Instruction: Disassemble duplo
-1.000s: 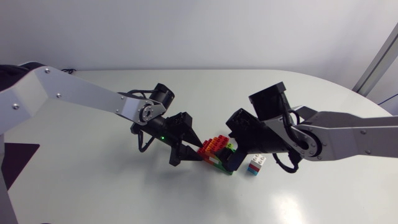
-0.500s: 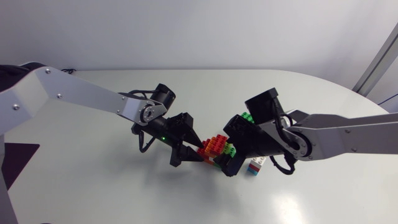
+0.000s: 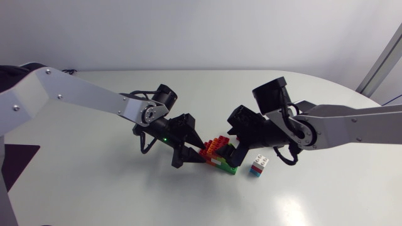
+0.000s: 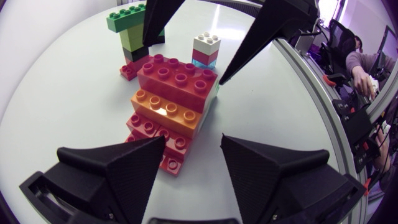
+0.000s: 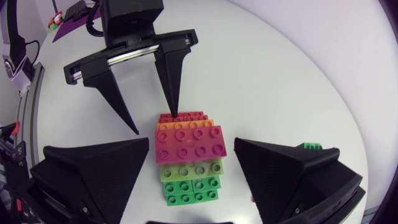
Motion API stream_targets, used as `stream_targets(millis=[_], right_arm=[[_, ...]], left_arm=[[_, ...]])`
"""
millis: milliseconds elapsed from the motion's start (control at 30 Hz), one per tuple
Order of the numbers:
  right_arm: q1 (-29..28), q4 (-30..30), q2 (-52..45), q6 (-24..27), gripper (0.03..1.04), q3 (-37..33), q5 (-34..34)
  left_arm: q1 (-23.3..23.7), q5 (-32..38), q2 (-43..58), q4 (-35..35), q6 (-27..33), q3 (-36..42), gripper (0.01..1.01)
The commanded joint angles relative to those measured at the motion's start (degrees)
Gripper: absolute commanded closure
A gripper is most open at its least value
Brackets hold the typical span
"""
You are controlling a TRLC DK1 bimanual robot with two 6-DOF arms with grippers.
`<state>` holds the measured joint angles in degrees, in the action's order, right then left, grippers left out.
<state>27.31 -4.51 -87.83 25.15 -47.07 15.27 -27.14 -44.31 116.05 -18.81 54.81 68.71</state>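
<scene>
Your duplo stack (image 3: 218,152) lies on the table between the 2 arms. Its long axis runs from the red end, at the left gripper (image 4: 193,139), to the green end, under the right gripper (image 5: 192,146). The right gripper stands wide, the left one half open, and both hold nothing. I judge that the right one, which has the stack between its fingers, is placed better for the grasp.

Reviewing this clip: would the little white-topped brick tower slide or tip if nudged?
Probably tips: the tower stands taller than its single-brick footprint. It looks like light, rigid plastic on a smooth table, so a low push may slide it.
</scene>
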Motion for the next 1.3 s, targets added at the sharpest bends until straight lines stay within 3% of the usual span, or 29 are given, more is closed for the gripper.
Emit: stream_targets(millis=[0,433,767,867,1100,1133,1267], right_arm=[[-0.2,-0.9,-2.3,1.5,0.08,-1.0,1.0],[-0.2,-0.9,-4.0,2.6,0.09,-0.6,2.6],[0.1,-0.8,-5.4,3.3,0.17,-1.0,2.7],[0.4,-0.8,-5.2,3.2,0.26,-0.9,2.7],[1.2,-1.1,-4.2,3.0,0.73,-0.7,2.2],[1.3,-1.1,-4.2,3.0,0.77,-0.7,2.2],[2.5,-1.2,-4.0,2.6,0.78,-0.1,2.2]], left_arm=[[-0.4,0.3,0.4,-0.4,0.8,1.6,0.387],[-0.1,0.3,0.7,-0.4,1.3,1.4,0.387],[0.1,0.3,0.5,-0.4,1.4,1.3,0.387],[0.1,0.3,0.4,-0.4,1.4,1.3,0.387],[-0.1,0.3,-0.1,-0.3,1.1,1.5,0.374],[-0.2,0.3,-0.2,-0.3,1.1,1.5,0.374],[-0.6,0.3,-0.3,-0.3,0.8,1.7,0.374]])
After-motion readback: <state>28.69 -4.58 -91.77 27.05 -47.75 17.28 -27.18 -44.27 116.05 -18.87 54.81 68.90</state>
